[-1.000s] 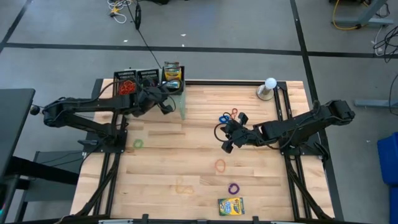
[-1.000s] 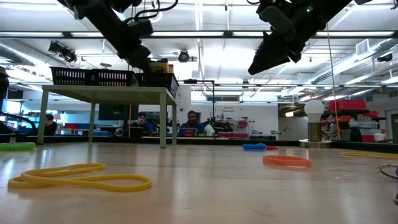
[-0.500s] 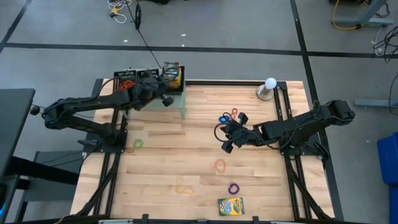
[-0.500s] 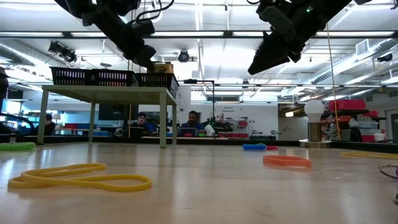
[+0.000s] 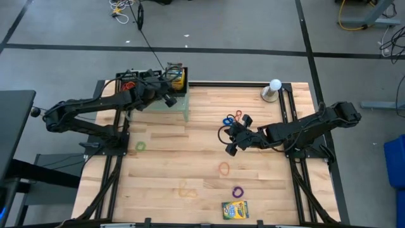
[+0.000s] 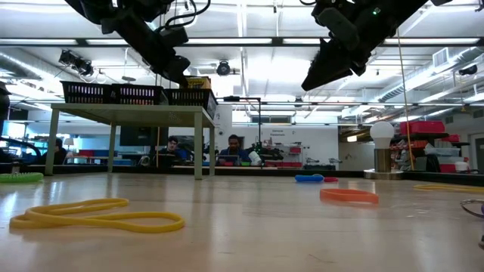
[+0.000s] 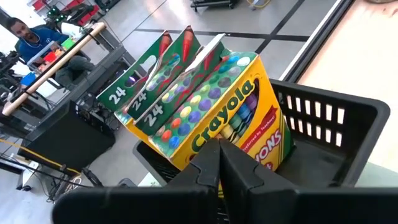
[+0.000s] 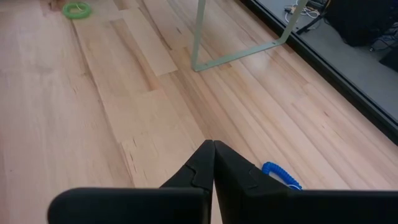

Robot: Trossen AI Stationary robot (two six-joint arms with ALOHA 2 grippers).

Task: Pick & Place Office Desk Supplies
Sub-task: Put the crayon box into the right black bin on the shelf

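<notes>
Three black mesh trays (image 5: pixel 150 80) stand in a row on the pale green stand (image 5: pixel 186 107) at the table's far left. The right-hand tray (image 7: pixel 323 118) holds several yellow-and-green crayon boxes (image 7: pixel 217 106), standing tilted. My left gripper (image 7: pixel 219 152) is shut and hovers at that tray (image 5: pixel 171 94). My right gripper (image 8: pixel 212 149) is shut, with nothing seen between its fingers, and hangs above the table's middle (image 5: pixel 230 148). Another crayon box (image 5: pixel 235 209) lies flat near the front edge. Rubber bands lie scattered on the wood: blue (image 5: pixel 228 120), red (image 5: pixel 238 114), orange (image 5: pixel 224 168), purple (image 5: pixel 238 190), green (image 5: pixel 140 146). My left gripper's shut fingertips (image 7: pixel 208 163) stand right in front of the lower face of the front crayon box (image 7: pixel 249 134), coming at it slanting down from the near side. Whether they touch it, I cannot tell.
A white globe on a grey base (image 5: pixel 274 89) stands at the far right corner. The left-hand tray holds red bands (image 5: pixel 128 84). A yellow band (image 6: pixel 98 215) lies nearest the low camera. The stand's legs (image 8: pixel 199 37) rise from the wood. People sit in the room behind.
My left gripper has moved toward the table's far edge and a little up, staying close to the tray with the crayon boxes, rolling slightly as it went. Its fingers have stayed shut.
</notes>
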